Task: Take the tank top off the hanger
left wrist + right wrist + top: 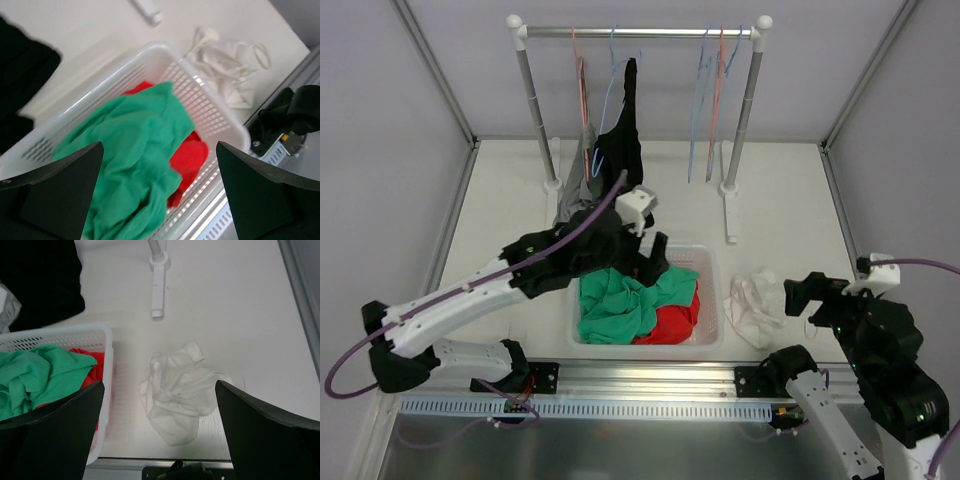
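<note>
White tank top (752,308), green cloth (620,300), red cloth (675,320), black garment (623,140)

**Edges, blur and overlaps**

Cannot trace the hanger (610,80) where the black tank top (623,135) covers it. Cannot separate the left end effector (160,150) from the dark arm and cloth in the top view; loses its fingers (55,200) at the wrist view's bottom edge. Loses the blurred basket (210,107) at left and bottom. Cuts a black shape (40,280) at the right wrist view's top-left; cannot say what. Crops the right arm (890,370) at the lower right corner.
</note>
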